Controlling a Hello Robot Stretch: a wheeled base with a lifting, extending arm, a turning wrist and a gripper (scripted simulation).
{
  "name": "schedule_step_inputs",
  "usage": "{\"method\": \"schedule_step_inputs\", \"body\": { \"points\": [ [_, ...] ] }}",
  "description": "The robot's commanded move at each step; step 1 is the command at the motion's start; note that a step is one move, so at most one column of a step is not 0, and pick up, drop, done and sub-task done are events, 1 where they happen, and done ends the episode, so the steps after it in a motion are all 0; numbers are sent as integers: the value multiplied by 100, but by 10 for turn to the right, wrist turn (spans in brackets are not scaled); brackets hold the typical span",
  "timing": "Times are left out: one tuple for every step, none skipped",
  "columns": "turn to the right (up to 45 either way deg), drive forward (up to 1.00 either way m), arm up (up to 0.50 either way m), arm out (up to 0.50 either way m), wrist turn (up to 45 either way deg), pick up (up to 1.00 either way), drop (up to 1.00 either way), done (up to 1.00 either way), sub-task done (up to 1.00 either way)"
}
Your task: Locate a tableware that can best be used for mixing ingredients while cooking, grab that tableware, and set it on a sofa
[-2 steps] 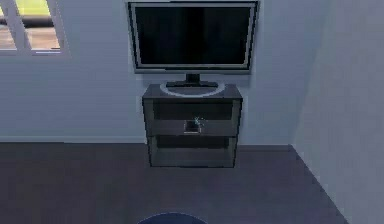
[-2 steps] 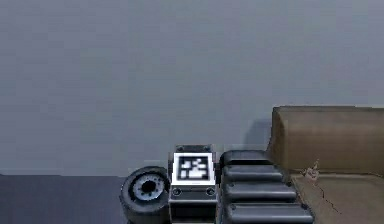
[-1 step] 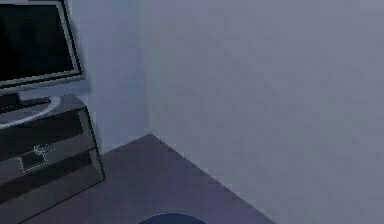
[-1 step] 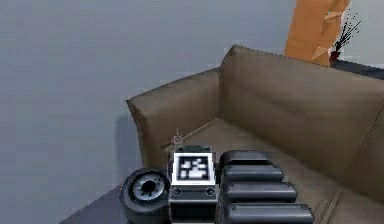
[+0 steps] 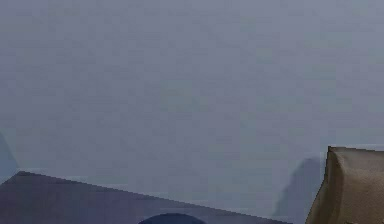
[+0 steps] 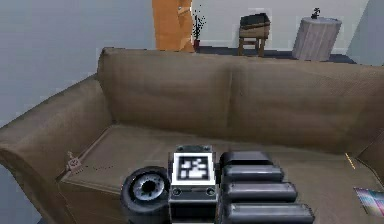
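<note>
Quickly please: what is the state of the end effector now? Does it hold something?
End effector: cannot be told whether it holds anything; the sofa lies behind it.

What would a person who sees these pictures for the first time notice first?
The brown sofa spreads across the arm side view, with the dark arm and its white marker square at the bottom edge. Behind it stand an orange panel and a small wooden stool. In the forward view, a plain grey wall rises over a dark surface at bottom left.
</note>
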Motion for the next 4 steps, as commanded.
{"method": "schedule_step_inputs", "body": {
  "points": [
    [0, 0, 0, 48, 0, 0, 0, 0, 0],
    [0, 0, 0, 0, 450, 0, 0, 0, 0],
    [0, 0, 0, 0, 450, 0, 0, 0, 0],
    [0, 0, 0, 0, 450, 0, 0, 0, 0]
  ]
}}
